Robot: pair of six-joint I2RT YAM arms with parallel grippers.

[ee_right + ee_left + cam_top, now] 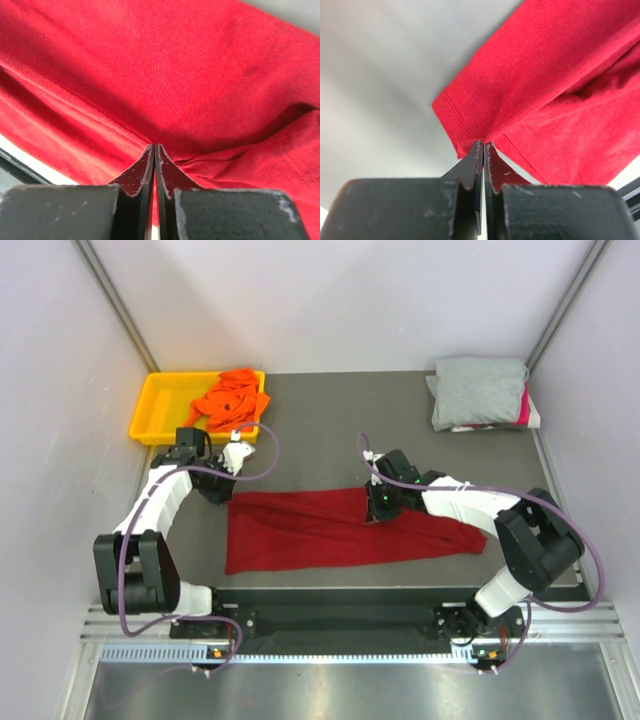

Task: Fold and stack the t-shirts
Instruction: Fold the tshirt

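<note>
The dark red t-shirt point(320, 530) lies folded into a long strip across the table's middle. My left gripper point(228, 492) is shut on its upper left corner; the left wrist view shows the hem point(470, 127) pinched at my fingertips point(484, 146). My right gripper point(378, 508) is shut on the shirt near its middle; the right wrist view shows red cloth point(175, 75) pinched at the tips point(154, 147). The bright orange t-shirt point(230, 400) lies crumpled in the tray. The light grey t-shirt point(478, 390) sits folded at the back right on the pink one point(523, 405).
A yellow plastic tray point(160, 405) stands at the back left. White walls close in the table on three sides. The table's front edge point(400, 590) runs just below the red shirt.
</note>
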